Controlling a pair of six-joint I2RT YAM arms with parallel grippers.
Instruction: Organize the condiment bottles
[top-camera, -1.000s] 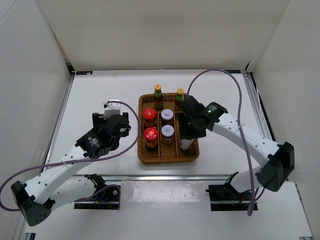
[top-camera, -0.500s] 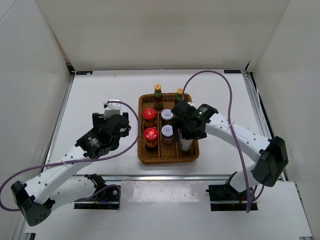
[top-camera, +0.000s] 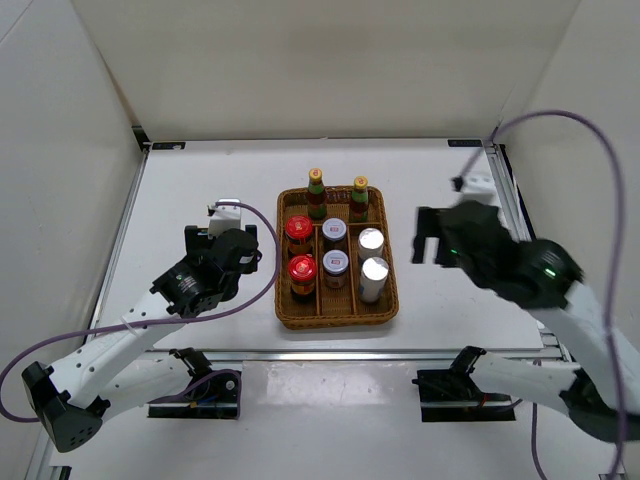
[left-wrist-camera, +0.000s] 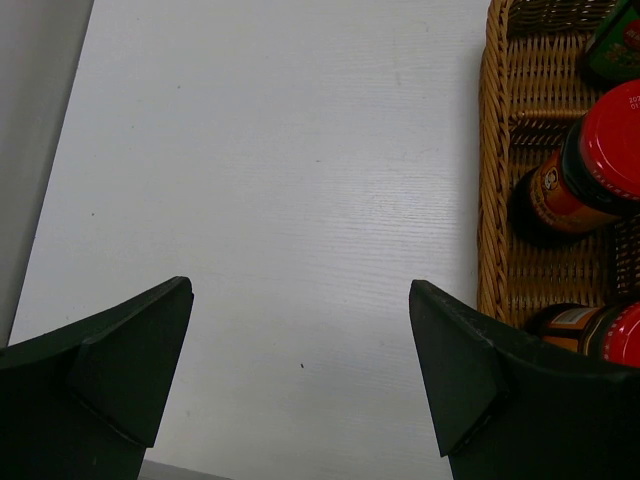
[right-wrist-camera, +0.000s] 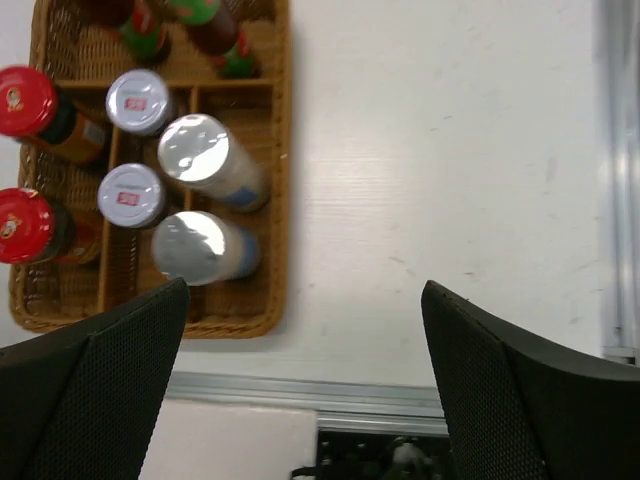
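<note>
Top external view: eight condiment bottles (top-camera: 335, 262) stand in a wicker tray (top-camera: 337, 318) on the white table (top-camera: 200, 190) — white panels (top-camera: 320, 70) around — left fingers (left-wrist-camera: 110, 370) and right fingers (right-wrist-camera: 520, 390) spread wide, empty.

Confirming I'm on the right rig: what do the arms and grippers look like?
The left arm and right arm have white links and black joint housings, each trailing a purple cable. A green light shows on the right wrist housing. The left gripper and right gripper have broad black wedge-shaped fingers, the right's finely textured.
</note>
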